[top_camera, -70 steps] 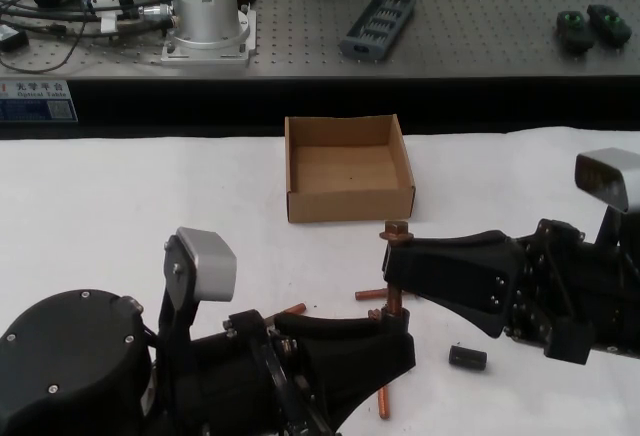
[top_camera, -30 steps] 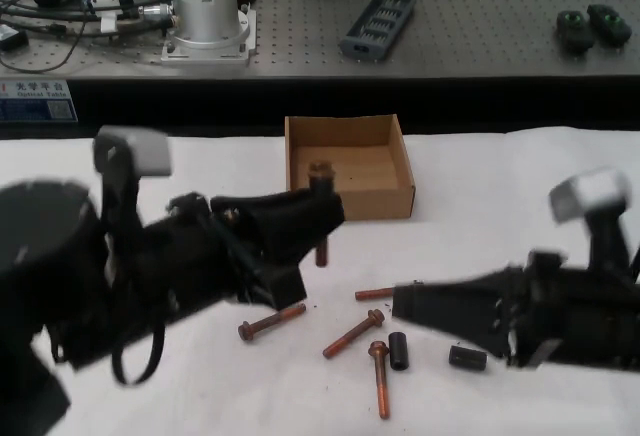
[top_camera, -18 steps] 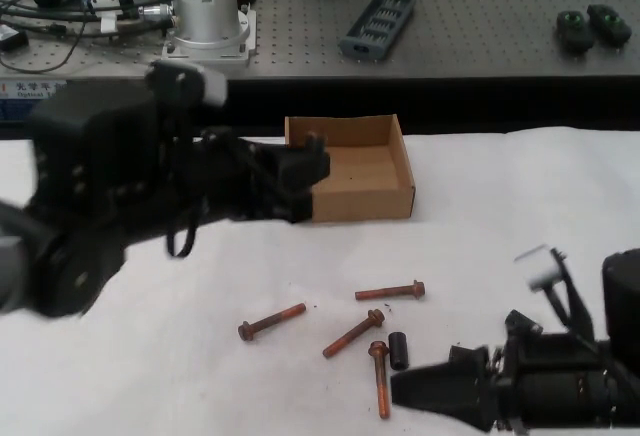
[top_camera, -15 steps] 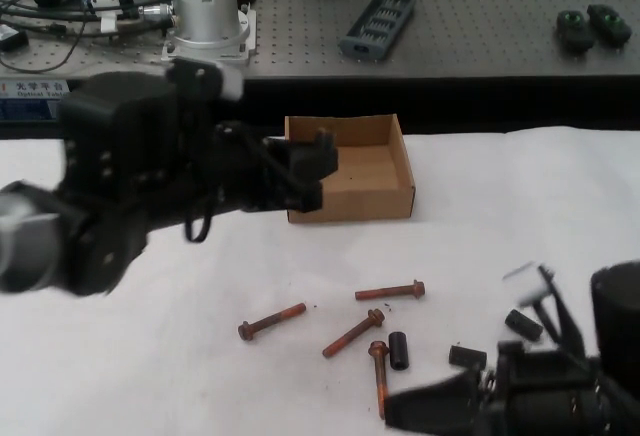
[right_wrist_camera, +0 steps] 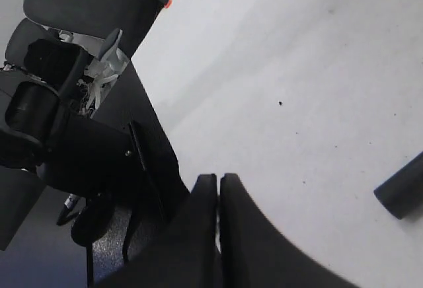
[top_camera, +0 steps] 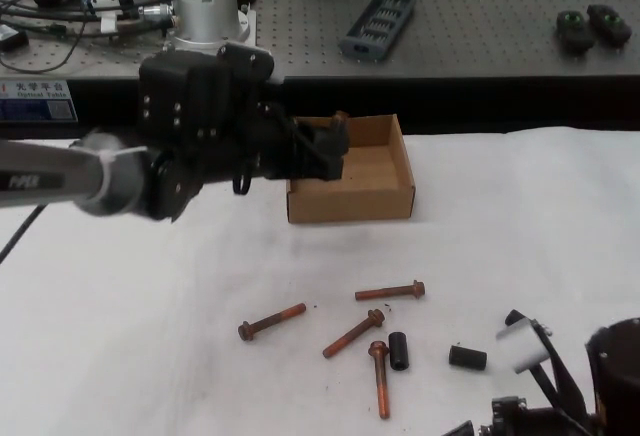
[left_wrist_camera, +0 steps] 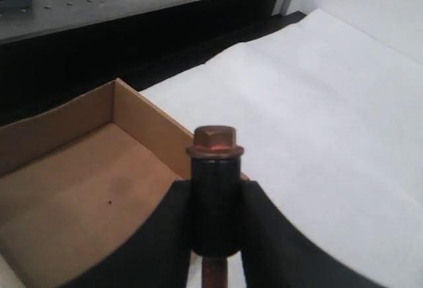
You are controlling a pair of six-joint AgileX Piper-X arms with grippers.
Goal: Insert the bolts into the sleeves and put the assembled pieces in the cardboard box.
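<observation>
Four loose bolts [top_camera: 272, 322] [top_camera: 389, 291] [top_camera: 353, 333] [top_camera: 379, 378], three sleeves [top_camera: 398, 350] [top_camera: 467, 358], one assembled piece [left_wrist_camera: 213, 192], one box [top_camera: 350, 202].

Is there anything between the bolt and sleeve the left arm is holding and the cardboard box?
Nothing visible stands in the way. The sleeved bolt, clamped upright in the left jaws, hangs right at the rim of the cardboard box, whose top is open and whose floor shows nothing lying on it.
</observation>
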